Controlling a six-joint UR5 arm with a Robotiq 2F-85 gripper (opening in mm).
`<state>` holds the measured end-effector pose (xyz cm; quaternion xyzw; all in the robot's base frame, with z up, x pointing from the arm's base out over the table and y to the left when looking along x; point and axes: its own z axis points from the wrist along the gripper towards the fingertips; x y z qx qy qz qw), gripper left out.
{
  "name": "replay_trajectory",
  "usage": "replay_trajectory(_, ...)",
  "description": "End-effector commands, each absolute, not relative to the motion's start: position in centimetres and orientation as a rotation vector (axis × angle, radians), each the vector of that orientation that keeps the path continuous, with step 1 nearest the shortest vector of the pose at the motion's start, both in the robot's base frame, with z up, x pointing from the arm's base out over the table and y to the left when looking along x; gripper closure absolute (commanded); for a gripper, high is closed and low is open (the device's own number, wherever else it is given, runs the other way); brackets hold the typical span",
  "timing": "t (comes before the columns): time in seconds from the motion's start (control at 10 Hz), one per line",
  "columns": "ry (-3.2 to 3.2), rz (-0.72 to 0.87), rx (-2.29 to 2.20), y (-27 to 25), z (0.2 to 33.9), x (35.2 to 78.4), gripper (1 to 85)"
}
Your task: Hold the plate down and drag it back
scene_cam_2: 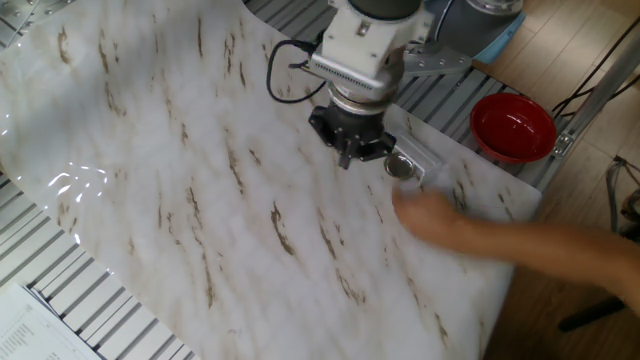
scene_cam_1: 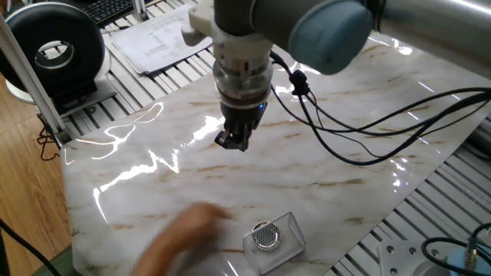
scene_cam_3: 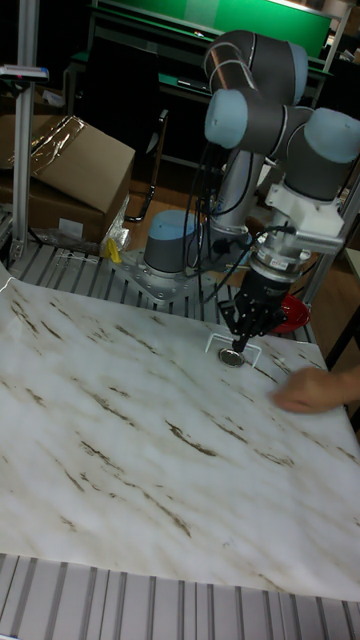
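The plate (scene_cam_1: 265, 236), a small shiny silver disc with a plain centre, lies on the clear plastic tray (scene_cam_1: 285, 247) near the table's front edge. It also shows beside the gripper in the other fixed view as the plate (scene_cam_2: 401, 167) and in the tall view as the plate (scene_cam_3: 232, 357). My gripper (scene_cam_1: 232, 140) hangs above the marble table, apart from the plate, its fingers together and holding nothing. From the other side, the gripper (scene_cam_2: 350, 155) stands just left of the plate. The tall view has the gripper (scene_cam_3: 243, 338) right above the plate.
A person's blurred hand (scene_cam_1: 184, 236) reaches over the table near the tray; the same hand (scene_cam_2: 445, 218) is right of the gripper. A red bowl (scene_cam_2: 513, 127) sits off the table's corner. Papers (scene_cam_1: 161, 34) and a black spool (scene_cam_1: 54, 50) lie beyond the far edge.
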<state>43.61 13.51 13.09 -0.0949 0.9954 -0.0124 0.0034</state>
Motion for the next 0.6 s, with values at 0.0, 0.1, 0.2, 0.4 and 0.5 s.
replay_trajectory(0.0, 3.204, 0.068, -0.261, 14.7, 10.7, 42.8, 83.7)
replay_trajectory(0.1, 3.216, 0.104, -0.249, 15.3, 9.9, 42.7, 83.7)
replay_trajectory(0.2, 3.227, 0.105, -0.238, 15.6, 9.5, 42.7, 84.0)
replay_trajectory(0.4, 3.223, 0.101, -0.232, 16.0, 8.9, 43.1, 84.0)
replay_trajectory(0.5, 3.215, 0.106, -0.241, 16.1, 8.3, 43.7, 84.0)
